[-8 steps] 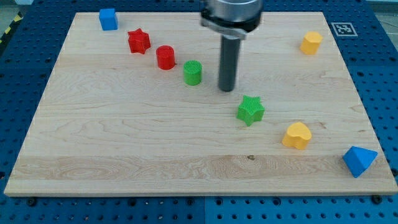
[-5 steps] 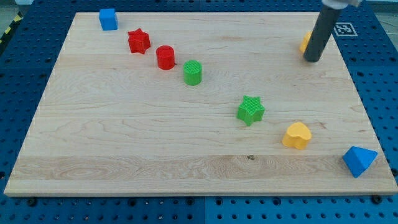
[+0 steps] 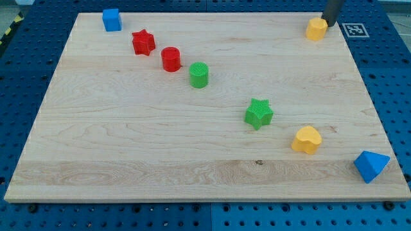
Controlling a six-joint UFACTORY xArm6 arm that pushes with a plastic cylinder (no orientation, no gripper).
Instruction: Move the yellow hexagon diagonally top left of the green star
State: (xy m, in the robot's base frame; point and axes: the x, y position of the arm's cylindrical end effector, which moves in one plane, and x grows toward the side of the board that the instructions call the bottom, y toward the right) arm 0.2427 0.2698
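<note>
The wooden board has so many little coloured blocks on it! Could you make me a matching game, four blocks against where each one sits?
Blocks:
1. blue cube
2. yellow hexagon
3. blue triangle
4. green star

Places:
A. the view's bottom right corner
B. right of the board's middle
C. the view's top left corner
D. the view's top right, just beside my tip

Pairs: 1-C, 2-D, 3-A, 4-B

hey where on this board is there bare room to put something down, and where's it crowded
The widest bare wood lies at the view's bottom left, below the diagonal of blue cube, red star, red cylinder, green cylinder and green star. Another patch sits between that diagonal and the yellow hexagon. My tip crowds the hexagon.
</note>
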